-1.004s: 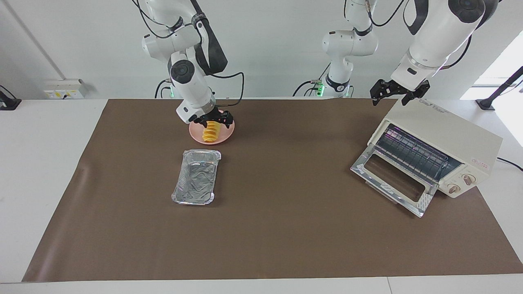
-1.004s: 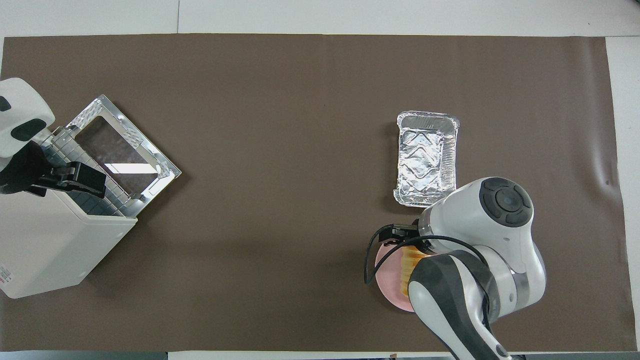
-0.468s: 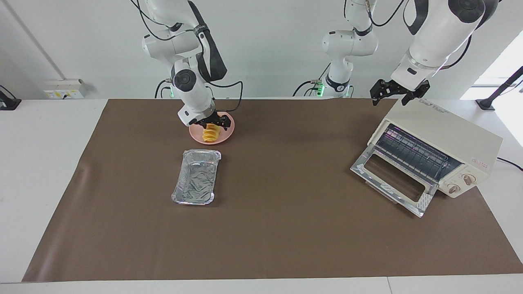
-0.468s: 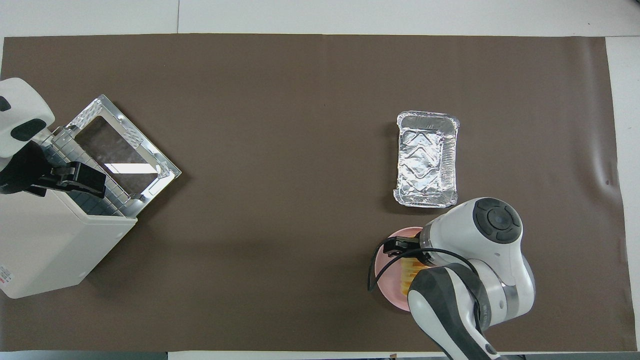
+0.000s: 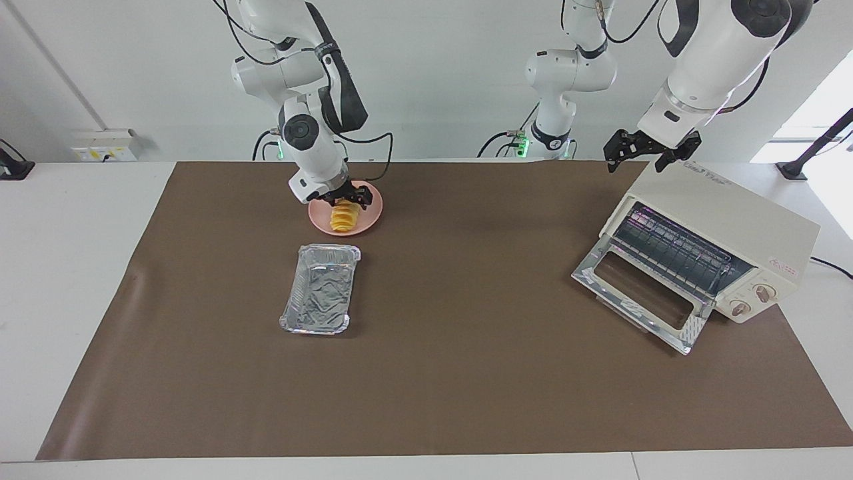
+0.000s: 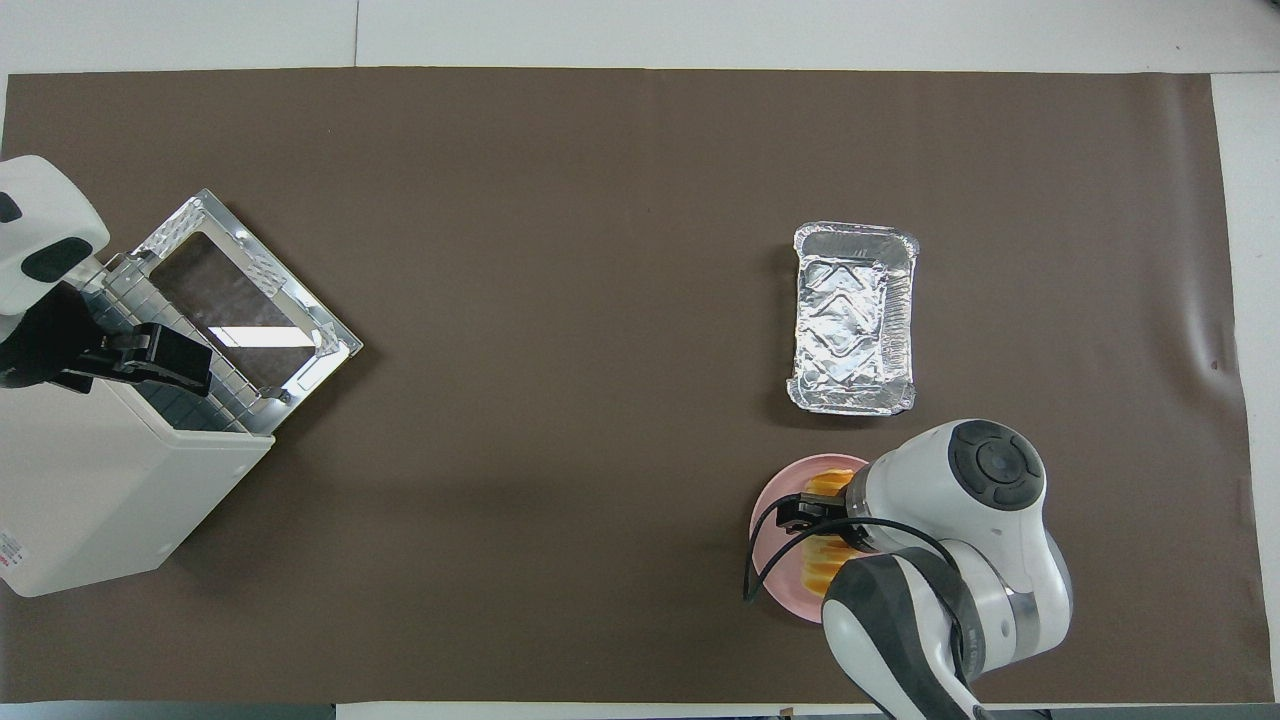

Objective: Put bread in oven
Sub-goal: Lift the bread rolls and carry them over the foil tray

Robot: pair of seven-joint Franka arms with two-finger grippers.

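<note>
- right gripper [image 5: 346,197] down over the bread [image 5: 344,217] on the pink plate [image 5: 370,217], at the middle of the loaf; fingers straddle it
- vs a second ago: right gripper has pulled back toward the robots along the loaf; in the overhead view the arm's wrist no longer covers the foil tray [image 6: 852,318] corner, and the loaf's tip farther from the robots now shows past the gripper [image 6: 815,510]
- right fingers: were wide apart, now just starting to come in; cannot tell if they press the bread yet, loaf lies flat on the plate
- bread has not shifted on the plate; plate in the same spot
- foil tray just past the right gripper, farther from the robots, apart from the plate, unmoved
- left gripper [image 5: 645,151] hangs in the air over the top edge of the oven [image 5: 726,227], fingers apart, nothing between them; same pose as a second ago, arm waiting
- oven well away from the right gripper, at the left arm's end of the table; door dropped open, wire rack showing, two knobs on the front; unchanged
- brown mat [image 5: 466,373] under everything, no change
</note>
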